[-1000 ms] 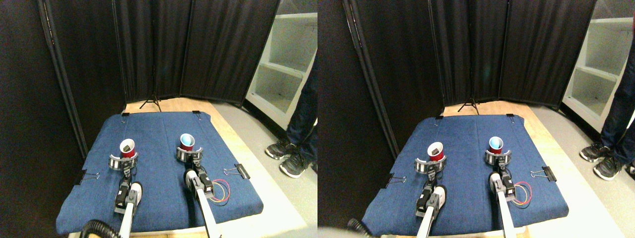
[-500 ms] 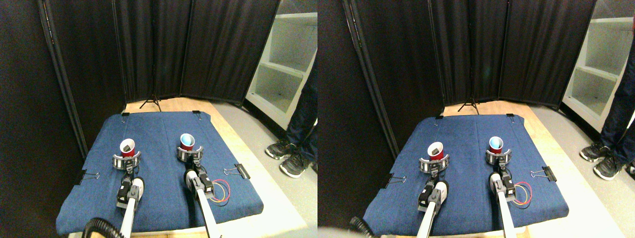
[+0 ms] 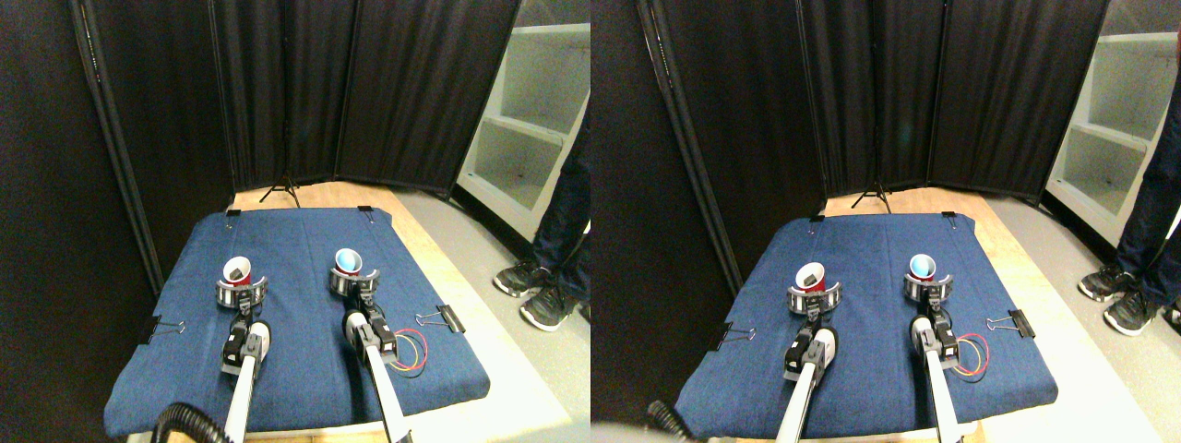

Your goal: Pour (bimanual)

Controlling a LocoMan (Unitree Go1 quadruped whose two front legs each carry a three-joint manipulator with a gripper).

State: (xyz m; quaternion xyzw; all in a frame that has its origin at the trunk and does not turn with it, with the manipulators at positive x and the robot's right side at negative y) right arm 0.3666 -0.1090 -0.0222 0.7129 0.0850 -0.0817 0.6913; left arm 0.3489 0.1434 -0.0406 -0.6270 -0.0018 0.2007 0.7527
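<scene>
The red cup (image 3: 237,272) is ringed by the left gripper (image 3: 241,292), arm stretched far. The blue cup (image 3: 347,262) is ringed by the right gripper (image 3: 354,281). Whether either claw is pinching cannot be told.

One wide-angle camera, two eyes, side by side in a single frame; mounted on the robot's body above the manipulators, facing forward and tilted down. Close to the near edge of the blue padded table (image 3: 304,365), far edge and its binder clips farther off. Beyond, black folding curtain panels (image 3: 369,92); at right, white shelving (image 3: 530,120) and a person's legs and shoes (image 3: 554,268). Nearly the whole scene shared by both halves, the right half shifted slightly sideways. Left manipulator (image 3: 242,355) and right manipulator (image 3: 374,355) rising from the bottom edge
</scene>
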